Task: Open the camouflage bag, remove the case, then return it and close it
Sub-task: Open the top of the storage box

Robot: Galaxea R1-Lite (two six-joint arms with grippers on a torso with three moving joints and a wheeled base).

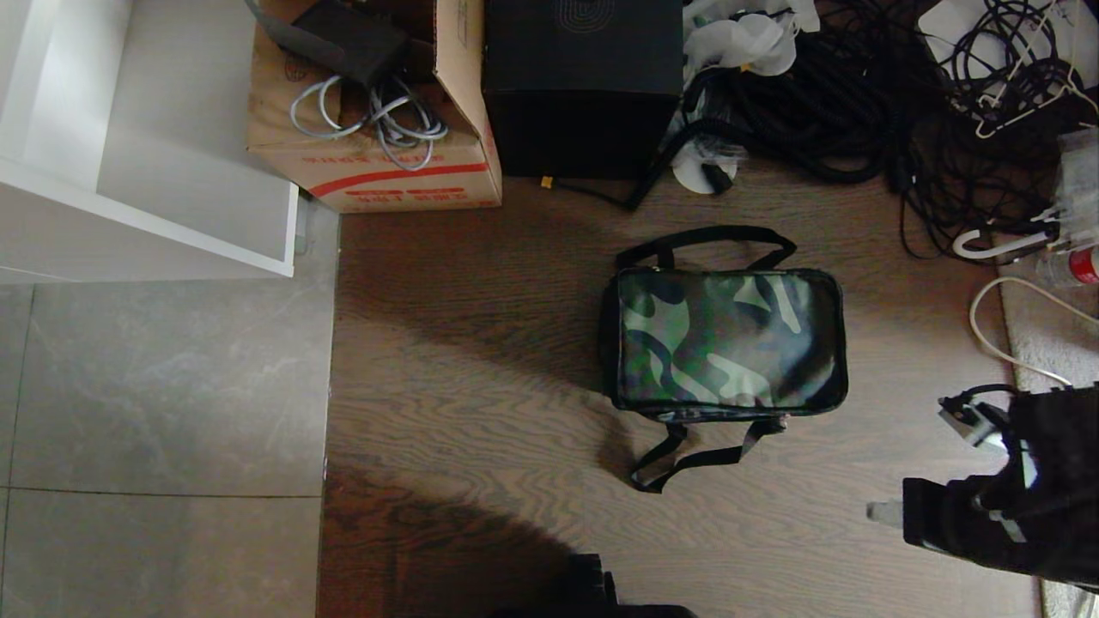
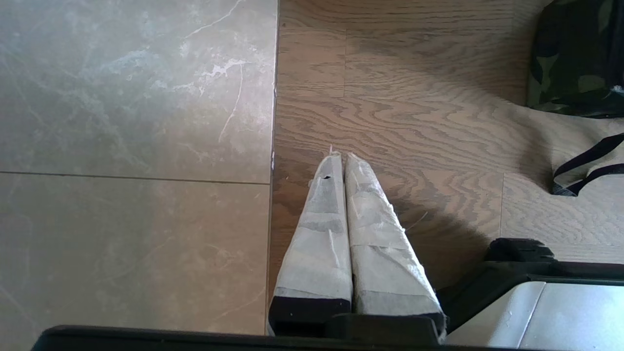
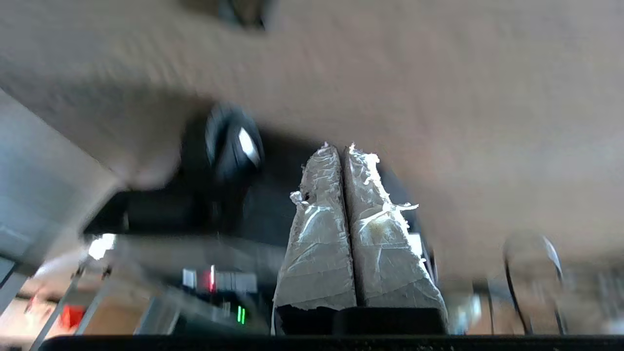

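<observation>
The camouflage bag point(image 1: 728, 341) lies flat on the wood floor with its lid zipped shut, one black webbing strap point(image 1: 704, 240) behind it and another in front. The case is hidden. My right arm point(image 1: 1004, 498) reaches in at the lower right, in front of and to the right of the bag, clear of it. The right gripper point(image 3: 339, 146) is shut with nothing between its taped fingers, and its surroundings are blurred. My left gripper point(image 2: 341, 155) is shut and empty, hanging over the seam between wood and tile, left of the bag's corner point(image 2: 575, 58).
A brown carton point(image 1: 378, 163) holding cables and a tall black box point(image 1: 584, 86) stand behind the bag. Tangled black cables point(image 1: 859, 103) fill the back right. A white cabinet point(image 1: 146, 172) stands at the left over grey tile point(image 1: 154, 386). A pale rug point(image 1: 1047, 343) lies at the right.
</observation>
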